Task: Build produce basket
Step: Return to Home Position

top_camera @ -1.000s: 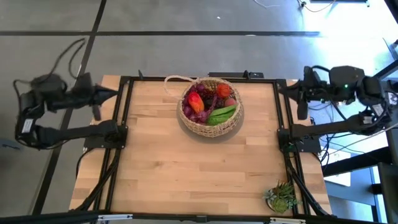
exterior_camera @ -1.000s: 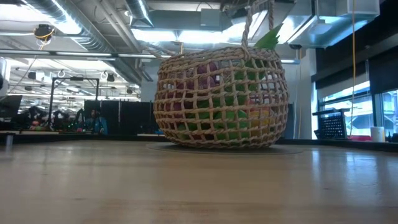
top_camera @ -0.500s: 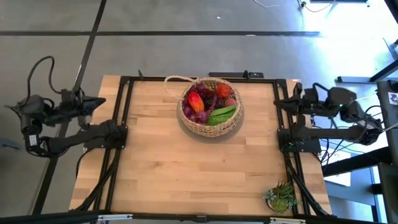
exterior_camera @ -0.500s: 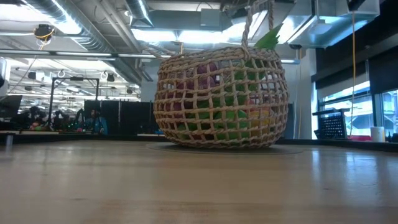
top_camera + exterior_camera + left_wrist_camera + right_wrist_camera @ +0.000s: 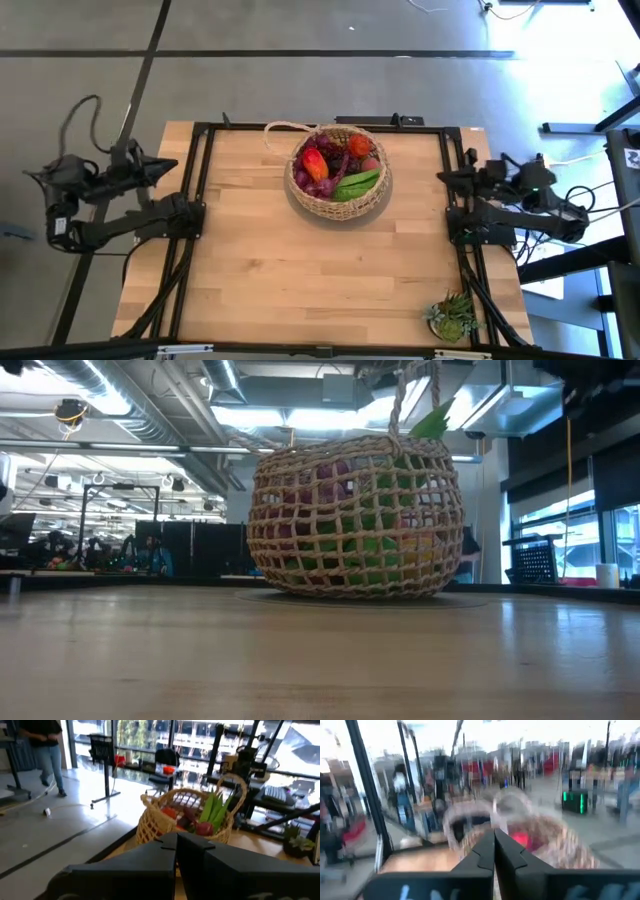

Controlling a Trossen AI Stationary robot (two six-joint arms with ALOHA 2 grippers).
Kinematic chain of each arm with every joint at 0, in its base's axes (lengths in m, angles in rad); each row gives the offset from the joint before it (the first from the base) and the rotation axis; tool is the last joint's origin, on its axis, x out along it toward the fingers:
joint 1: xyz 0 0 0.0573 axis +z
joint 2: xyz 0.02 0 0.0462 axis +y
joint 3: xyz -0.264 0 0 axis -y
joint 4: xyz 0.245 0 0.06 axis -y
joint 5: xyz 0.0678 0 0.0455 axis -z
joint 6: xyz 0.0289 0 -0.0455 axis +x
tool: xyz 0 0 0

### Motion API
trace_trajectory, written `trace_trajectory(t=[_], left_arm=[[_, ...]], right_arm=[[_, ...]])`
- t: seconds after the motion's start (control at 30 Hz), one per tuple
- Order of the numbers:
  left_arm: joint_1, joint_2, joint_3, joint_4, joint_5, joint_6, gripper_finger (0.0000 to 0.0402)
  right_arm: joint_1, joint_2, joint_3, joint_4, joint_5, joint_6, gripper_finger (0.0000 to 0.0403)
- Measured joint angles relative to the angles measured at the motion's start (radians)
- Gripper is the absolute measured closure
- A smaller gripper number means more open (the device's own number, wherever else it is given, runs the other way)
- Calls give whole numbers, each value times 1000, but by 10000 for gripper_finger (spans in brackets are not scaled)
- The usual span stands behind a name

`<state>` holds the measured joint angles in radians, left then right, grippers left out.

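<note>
The tan woven basket stands on its base at the middle of the table's far half, its loop handle lying toward the far left. The produce fills it: red and orange pieces, purple grapes and a green cucumber. The basket also shows in the low view and in the left wrist view. My left gripper is shut, off the table's left edge, pointing at the basket. My right gripper is shut at the right edge, also pointing at it. Neither holds anything.
A spiky green potted plant stands at the near right corner. Black frame rails run along the table's left and right sides. The bare wooden top stretches before the basket. A person walks in the room beyond.
Both arms have sunk and folded back toward their bases beside the table, the right one farther than the left. Both grippers have stayed shut. The basket and the produce have not moved.
</note>
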<state>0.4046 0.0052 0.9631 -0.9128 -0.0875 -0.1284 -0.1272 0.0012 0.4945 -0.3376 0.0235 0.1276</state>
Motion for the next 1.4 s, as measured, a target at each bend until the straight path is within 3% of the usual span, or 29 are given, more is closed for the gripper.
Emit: trace_trajectory(t=[0.1, 0.3, 0.5, 0.8, 1.07, 1.3, 1.4], left_arm=[[0, 0, -53, 19, 0, -4, 401], [0, 1, -178, 140, 2, -26, 402], [0, 1, -335, 331, 16, 7, 401], [0, 1, -583, 566, 75, 27, 401], [0, 1, -766, 706, 194, 26, 401], [0, 3, -943, 931, 284, 28, 401], [0, 7, -955, 971, 288, 30, 401]], right_arm=[[0, 20, -41, 13, 0, -2, 403], [0, 0, -183, 234, -78, -30, 403], [-1, 2, -314, 375, -78, -62, 403], [-1, 2, -482, 509, -79, -236, 403], [-2, 3, -488, 504, -77, -397, 403], [-2, 3, -488, 478, -77, -395, 403], [-2, 3, -487, 475, -77, -395, 403]])
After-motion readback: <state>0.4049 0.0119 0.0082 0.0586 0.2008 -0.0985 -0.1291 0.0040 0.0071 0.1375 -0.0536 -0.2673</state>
